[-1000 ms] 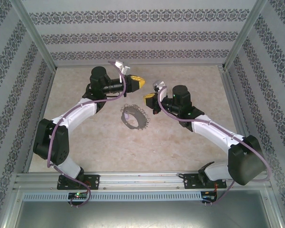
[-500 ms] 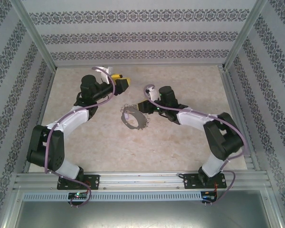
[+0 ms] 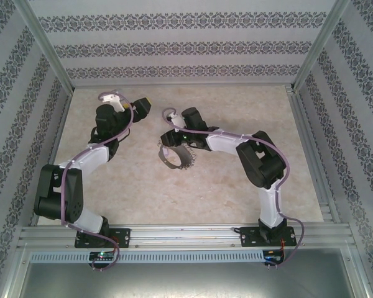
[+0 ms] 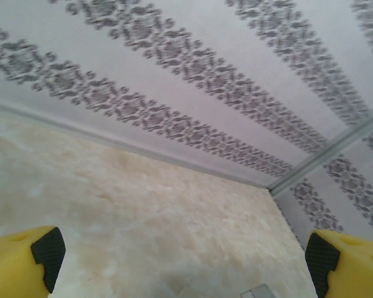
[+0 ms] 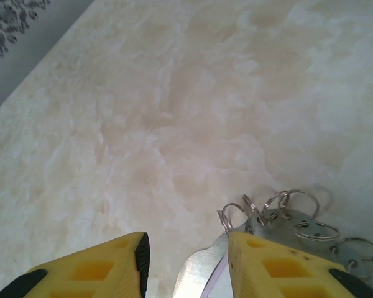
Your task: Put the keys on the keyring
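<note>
Keyring (image 3: pixel 175 156) sits centre, key (image 5: pixel 196 276) by its far edge betw. right gripper (image 5: pixel 188 241) fingers, apart. Left gripper (image 4: pixel 181 251) wide, empty, far-left. Best: pinch key head square, steady ring w/ left.

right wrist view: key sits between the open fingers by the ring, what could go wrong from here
1. The key lies close beside one finger of the right gripper, so closing might push it aside instead of pinching it.
2. The keyring lies loose on the table and could slide if nudged; the left gripper, open and facing the wall, isn't steadying it.
</note>
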Robot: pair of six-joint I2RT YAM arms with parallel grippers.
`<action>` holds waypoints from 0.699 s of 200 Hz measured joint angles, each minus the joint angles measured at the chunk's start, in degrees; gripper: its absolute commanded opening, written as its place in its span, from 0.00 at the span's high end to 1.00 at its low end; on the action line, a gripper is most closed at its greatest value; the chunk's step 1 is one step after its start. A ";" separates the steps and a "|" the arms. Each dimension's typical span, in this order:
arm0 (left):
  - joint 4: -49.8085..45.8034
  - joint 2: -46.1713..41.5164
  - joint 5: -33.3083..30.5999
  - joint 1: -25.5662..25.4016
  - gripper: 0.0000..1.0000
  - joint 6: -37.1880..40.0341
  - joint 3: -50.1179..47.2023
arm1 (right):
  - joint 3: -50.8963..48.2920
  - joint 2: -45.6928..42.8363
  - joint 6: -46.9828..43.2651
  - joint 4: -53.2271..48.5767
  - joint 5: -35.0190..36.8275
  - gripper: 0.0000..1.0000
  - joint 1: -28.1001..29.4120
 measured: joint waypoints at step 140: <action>-5.09 -2.89 -4.66 1.73 0.00 -1.90 1.60 | 6.05 5.92 -6.16 -10.86 3.80 0.63 4.13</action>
